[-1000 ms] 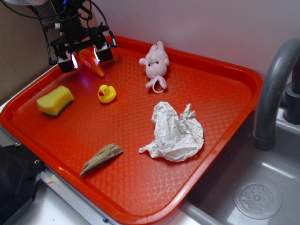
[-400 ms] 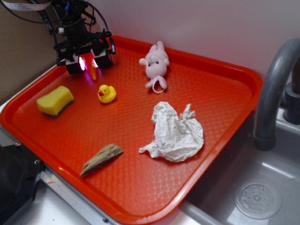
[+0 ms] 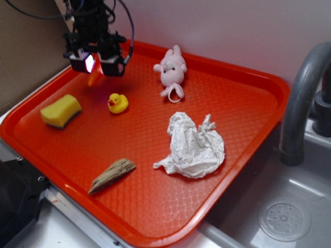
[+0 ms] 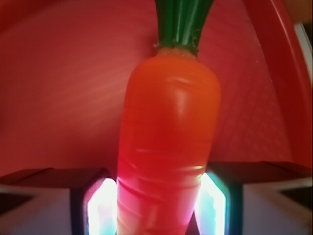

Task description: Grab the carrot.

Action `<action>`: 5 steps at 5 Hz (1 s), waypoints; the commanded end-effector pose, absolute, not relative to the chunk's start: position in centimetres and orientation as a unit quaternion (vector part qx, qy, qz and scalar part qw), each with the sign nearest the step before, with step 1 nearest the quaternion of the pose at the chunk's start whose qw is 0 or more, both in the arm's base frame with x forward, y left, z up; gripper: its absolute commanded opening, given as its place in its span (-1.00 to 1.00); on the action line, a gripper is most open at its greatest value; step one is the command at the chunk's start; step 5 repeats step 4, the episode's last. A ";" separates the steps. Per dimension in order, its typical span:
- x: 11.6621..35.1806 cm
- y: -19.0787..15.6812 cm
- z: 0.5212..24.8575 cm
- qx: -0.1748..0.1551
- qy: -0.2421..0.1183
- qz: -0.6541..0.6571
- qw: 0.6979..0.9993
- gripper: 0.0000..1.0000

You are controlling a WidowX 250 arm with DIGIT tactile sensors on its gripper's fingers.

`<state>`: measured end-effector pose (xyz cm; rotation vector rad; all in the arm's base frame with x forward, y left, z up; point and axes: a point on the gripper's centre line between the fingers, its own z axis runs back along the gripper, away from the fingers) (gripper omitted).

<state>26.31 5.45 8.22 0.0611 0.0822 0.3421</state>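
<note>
Right now, in the exterior view, you are looking at the gripper (image 3: 95, 63) hanging over the far left corner of the red tray (image 3: 248, 134), well behind the yellow duck (image 3: 118, 103). Only a small orange tip of the carrot (image 3: 94, 79) is showing below the glowing pads, and it appears to be clear of the tray floor, though the angle makes that hard to confirm. Relative to the duck, the yellow sponge (image 3: 61, 110) is lying to the left, the pink plush (image 3: 171, 68) to the right and further back, the wood piece (image 3: 111, 174) nearer the camera, and the crumpled paper (image 3: 192, 145) to the right and nearer.

Turning to the wrist view, you are seeing the carrot (image 4: 168, 142) filling the frame, green top pointing away, with a lit pad (image 4: 100, 208) pressing on each side of its body. The jaws are clamped on the carrot.

By my reading, the grasp is made and you are in the lifting step. The next move calls for raising steadily without loosening, since the glossy tapered body could slip.
</note>
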 end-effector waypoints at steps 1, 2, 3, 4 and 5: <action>21.6 1.7 18.4 -0.010 -0.014 -0.028 0.999 -1.00; 21.6 0.3 21.6 -0.015 -0.030 -0.028 0.999 -1.00; 22.8 0.0 23.7 0.002 -0.056 -0.002 0.998 -1.00; 23.4 1.1 22.9 0.011 -0.038 -0.004 0.999 -1.00; 23.4 1.1 22.9 0.011 -0.038 -0.004 0.999 -1.00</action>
